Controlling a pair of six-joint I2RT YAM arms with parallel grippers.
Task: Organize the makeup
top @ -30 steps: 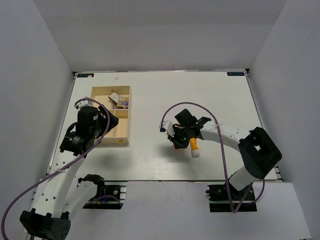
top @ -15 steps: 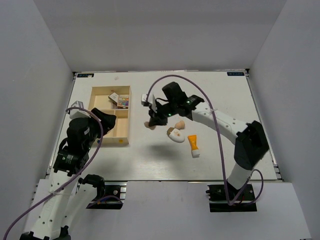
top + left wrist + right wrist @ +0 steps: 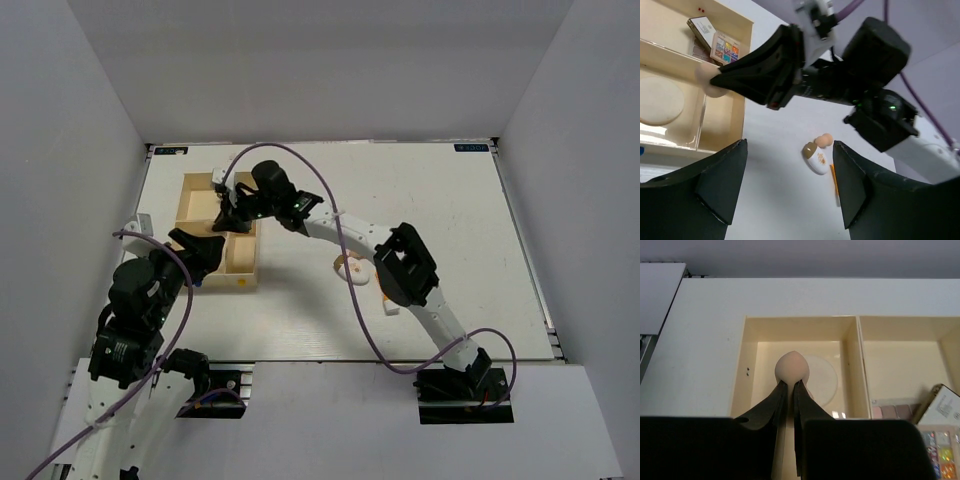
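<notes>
My right gripper point(image 3: 229, 212) is shut on a beige egg-shaped sponge point(image 3: 792, 367) and holds it over the wooden tray point(image 3: 240, 284). Below the sponge, a cream round compact point(image 3: 822, 380) lies in a tray compartment. The neighbouring compartment holds a multicolour palette point(image 3: 940, 462) and slim cases point(image 3: 889, 410). My left gripper point(image 3: 790, 192) is open and empty, near the tray's front edge point(image 3: 196, 258). On the table lie a white brown-capped bottle point(image 3: 816, 158), a second beige sponge point(image 3: 824, 140) and an orange tube point(image 3: 833, 181).
The right arm stretches across the table's middle to the tray, and its elbow point(image 3: 405, 265) hangs over the loose items. White walls enclose the table on three sides. The tray stands at the left.
The right arm has swung from the table's middle to over the tray, carrying the sponge. The left arm has risen a little.
</notes>
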